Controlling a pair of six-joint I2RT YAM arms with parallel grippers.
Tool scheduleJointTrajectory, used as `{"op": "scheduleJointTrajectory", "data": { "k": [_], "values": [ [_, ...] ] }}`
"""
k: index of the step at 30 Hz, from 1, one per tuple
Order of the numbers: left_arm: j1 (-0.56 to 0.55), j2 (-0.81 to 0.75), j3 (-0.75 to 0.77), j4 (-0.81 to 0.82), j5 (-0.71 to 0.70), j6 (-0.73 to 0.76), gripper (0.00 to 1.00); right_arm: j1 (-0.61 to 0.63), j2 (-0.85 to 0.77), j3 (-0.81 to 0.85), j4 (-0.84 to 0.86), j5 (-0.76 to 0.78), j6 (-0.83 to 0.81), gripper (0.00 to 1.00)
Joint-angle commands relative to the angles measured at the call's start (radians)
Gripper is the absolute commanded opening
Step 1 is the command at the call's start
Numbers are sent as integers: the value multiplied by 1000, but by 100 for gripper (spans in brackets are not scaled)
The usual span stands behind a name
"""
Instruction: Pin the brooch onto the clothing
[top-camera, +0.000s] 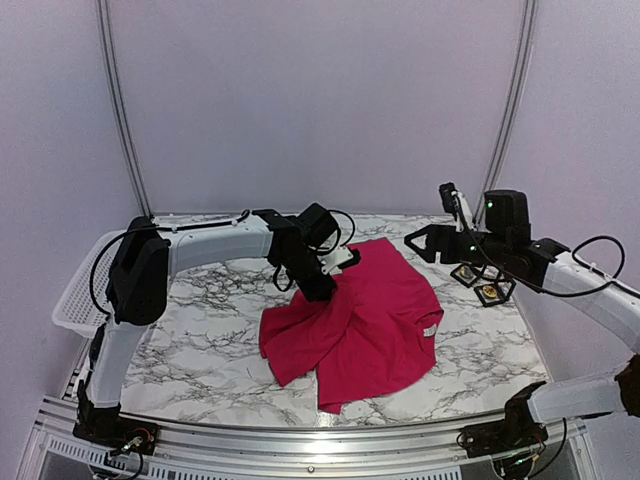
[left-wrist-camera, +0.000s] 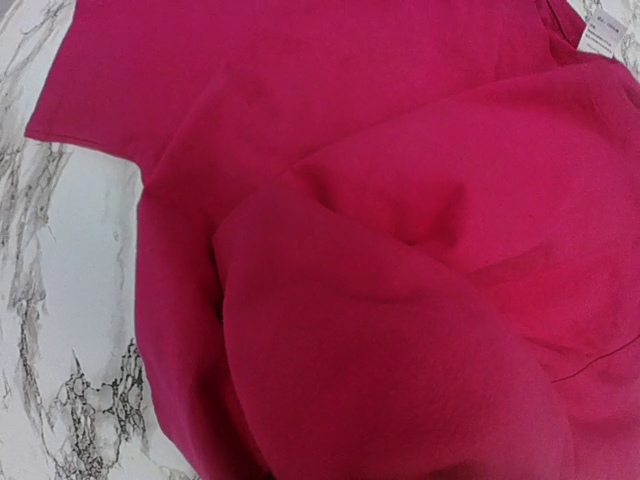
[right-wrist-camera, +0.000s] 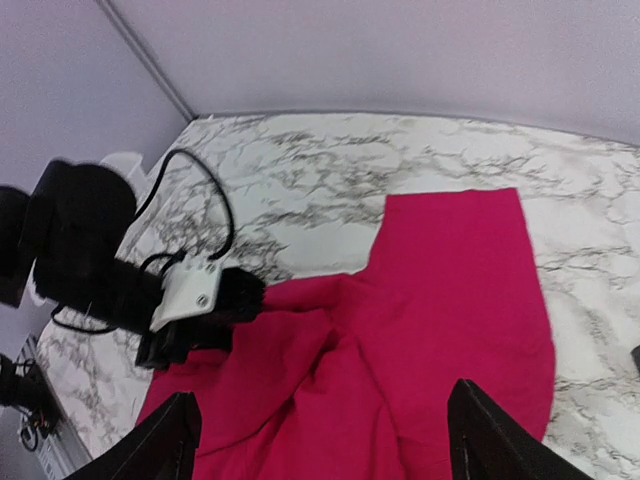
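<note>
The clothing (top-camera: 360, 320), a crimson-pink T-shirt, lies crumpled in the middle of the marble table (top-camera: 200, 350). My left gripper (top-camera: 324, 288) is shut on a raised fold at the shirt's back left edge. In the left wrist view the fabric (left-wrist-camera: 400, 330) fills the frame and hides the fingers, and the white neck label (left-wrist-camera: 604, 30) shows at top right. A small gold brooch (top-camera: 490, 293) sits on a black holder at the right. My right gripper (top-camera: 428, 243) hovers behind the shirt's right side. In its own view the right gripper (right-wrist-camera: 325, 445) stands open over the cloth, holding nothing.
A white basket (top-camera: 78, 290) hangs at the table's left edge. A second black holder (top-camera: 465, 272) lies beside the brooch under the right arm. The left arm's cable (right-wrist-camera: 205, 215) loops over the marble behind the shirt. Walls close in the back and sides.
</note>
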Motion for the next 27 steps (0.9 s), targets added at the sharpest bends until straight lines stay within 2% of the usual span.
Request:
{"op": "scheduleJointTrajectory", "data": {
  "k": [1, 3, 5, 6, 8, 11, 14, 16, 17, 19, 22, 25, 27],
  "values": [
    [39, -34, 12, 30, 24, -13, 15, 160, 20, 0, -78, 132, 4, 79],
    [77, -56, -19, 54, 11, -41, 33, 194, 56, -26, -98, 173, 40, 77],
    [121, -95, -70, 106, -32, -89, 61, 217, 94, -33, -141, 211, 74, 74],
    [145, -124, -108, 141, -64, -116, 70, 228, 111, -31, -159, 234, 86, 72],
    [174, -214, -200, 202, -120, -152, 81, 259, 139, -27, -195, 287, 99, 68],
    [164, -429, -412, 315, -144, -118, 85, 345, 177, -27, -233, 314, 92, 59],
    [132, -603, -592, 350, -153, -135, 87, 464, 243, -48, -229, 278, 59, 53],
    [116, -675, -689, 349, -124, -209, 84, 508, 307, -56, -247, 285, 90, 47],
    [102, -704, -755, 350, -92, -234, 80, 515, 341, -59, -258, 299, 111, 43],
    [56, -737, -844, 351, -56, -264, 74, 514, 391, -63, -270, 362, 143, 36],
    [-32, -726, -937, 354, -40, -288, 72, 477, 444, -50, -244, 416, 142, 34],
    [-73, -666, -976, 375, -41, -317, 71, 408, 513, 12, -211, 424, 100, 31],
    [-72, -606, -976, 406, -104, -320, 71, 359, 569, 63, -187, 445, 62, 29]
  ]
}}
